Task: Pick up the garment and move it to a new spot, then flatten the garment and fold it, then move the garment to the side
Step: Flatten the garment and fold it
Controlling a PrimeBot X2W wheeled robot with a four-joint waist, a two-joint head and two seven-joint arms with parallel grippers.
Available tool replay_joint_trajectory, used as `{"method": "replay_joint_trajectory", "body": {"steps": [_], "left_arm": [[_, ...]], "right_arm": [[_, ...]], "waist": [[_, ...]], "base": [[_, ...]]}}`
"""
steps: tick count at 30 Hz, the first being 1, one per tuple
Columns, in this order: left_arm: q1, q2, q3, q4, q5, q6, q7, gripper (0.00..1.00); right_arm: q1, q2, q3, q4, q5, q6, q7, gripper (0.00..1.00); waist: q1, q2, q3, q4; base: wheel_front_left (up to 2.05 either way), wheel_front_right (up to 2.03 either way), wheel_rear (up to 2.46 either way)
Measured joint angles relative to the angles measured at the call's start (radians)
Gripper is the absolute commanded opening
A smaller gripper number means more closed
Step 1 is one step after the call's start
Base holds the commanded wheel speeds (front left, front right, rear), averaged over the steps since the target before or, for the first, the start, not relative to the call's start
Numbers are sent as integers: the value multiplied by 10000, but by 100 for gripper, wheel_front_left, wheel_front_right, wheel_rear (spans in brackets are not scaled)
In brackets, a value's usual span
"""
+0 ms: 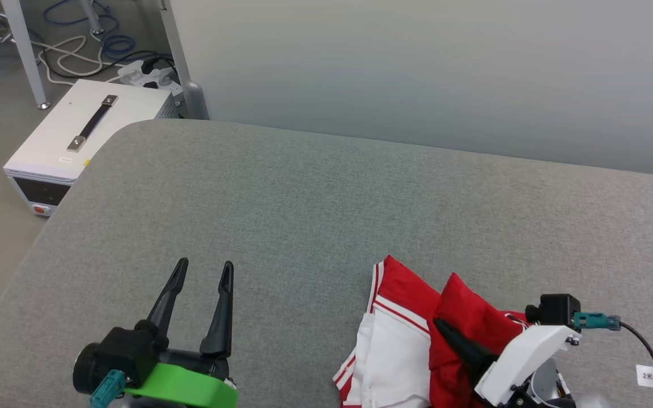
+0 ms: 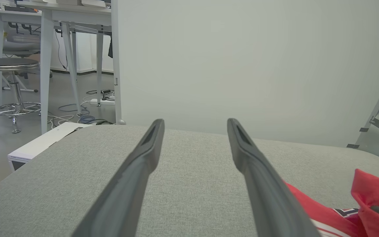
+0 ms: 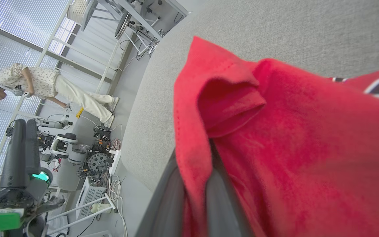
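Garment: the red and white garment (image 1: 400, 323) lies in a heap on the near right part of the gray tabletop (image 1: 326, 198).
Right gripper: the right gripper (image 1: 441, 326) has its jaws clamped on a red fold of the garment. In the right wrist view the cloth sits pinched between them.
Left gripper: the left gripper (image 1: 205, 264) hovers over bare tabletop, well apart from the garment. Its jaws are wide apart and hold nothing.
Step now: this looks like the folding, laying a red part over the rest of the garment.
How to do it well: bring the held part over the rest, which stays on the tabletop. Hold tight, because a thin fold could slip out. Lay it down on the garment where it lies, then let go.
Count: one garment, two grippers, one tabletop, one white box (image 1: 77, 141) on the floor, one person (image 3: 44, 89) far off.
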Motion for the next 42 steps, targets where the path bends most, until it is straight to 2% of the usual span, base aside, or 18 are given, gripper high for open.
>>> {"method": "replay_joint_trajectory", "body": {"steps": [7, 13, 14, 15, 25, 30, 33, 36, 42], "left_arm": [[-22, 0, -54, 17, 0, 0, 0, 100], [-35, -2, -100, 71, -2, 0, 0, 100], [-38, -2, -104, 77, -2, 0, 0, 100], [-40, -2, -104, 84, -2, 0, 0, 100], [-39, 8, -38, 142, -13, 0, 0, 100], [-33, 15, -19, 134, -13, 0, 0, 100], [-24, 17, 8, 123, -13, 0, 0, 100], [-22, 13, 0, 104, -13, 0, 0, 100], [-30, -6, -77, 44, -73, 0, 0, 100]], "right_arm": [[-974, 21, 767, 1724, 209, 0, -1358, 0], [-1606, 19, 1287, 3035, 44, 0, -1891, 0], [-1685, 17, 1402, 3164, 44, 0, -1921, 65], [-1763, 15, 1551, 3266, 52, -2, -1988, 100], [-2276, 29, 3093, 3030, 1413, 0, -2075, 100], [-2501, 44, 3158, 2715, 1363, 0, -1965, 100], [-2692, 46, 2800, 2428, 382, 0, -1879, 100], [-2834, -203, 2366, 1871, -1110, 0, -1789, 100], [-2811, -1536, 1517, 382, -3618, 0, -2184, 100]], "waist": [[0, 0, 178, 174], [0, 0, 302, 342], [0, 0, 313, 369], [0, 0, 320, 393], [0, 0, 176, 331], [0, 0, 73, 173], [0, 0, 13, 20], [0, 0, -25, -156], [0, 0, 31, -529]], "base": [[0, 0, 0], [0, 0, 0], [0, 0, 0], [0, 0, 0], [0, 0, 0], [0, 0, 0], [0, 0, 0], [0, 0, 0], [0, 0, 0]]}}
